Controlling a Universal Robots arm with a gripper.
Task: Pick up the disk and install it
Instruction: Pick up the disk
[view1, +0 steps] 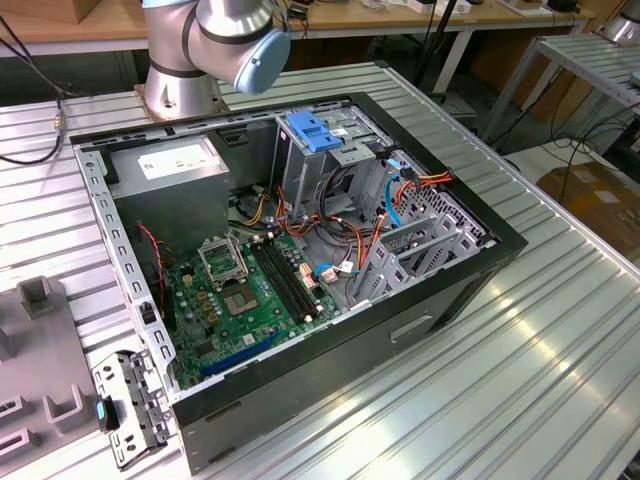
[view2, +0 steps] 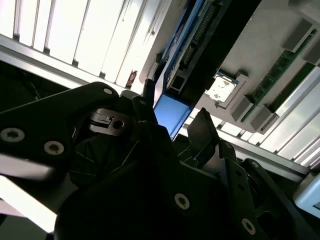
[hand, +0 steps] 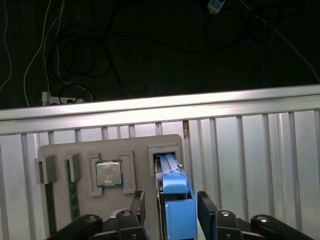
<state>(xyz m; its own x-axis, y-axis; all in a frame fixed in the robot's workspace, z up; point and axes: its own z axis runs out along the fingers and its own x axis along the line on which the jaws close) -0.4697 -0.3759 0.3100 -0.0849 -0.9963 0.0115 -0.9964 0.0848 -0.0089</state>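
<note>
Claw (hand: 171, 197) spread astride disk (hand: 180, 220); disk partly cropped.

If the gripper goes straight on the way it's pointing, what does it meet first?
Probably the disk, standing on edge in the grey tray and straddled by the open gripper; depth is hard to judge.

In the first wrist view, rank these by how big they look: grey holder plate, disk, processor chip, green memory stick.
1. grey holder plate.
2. disk, partly cut off and standing nearer the camera.
3. processor chip and green memory stick: too alike in area to rank.
</note>
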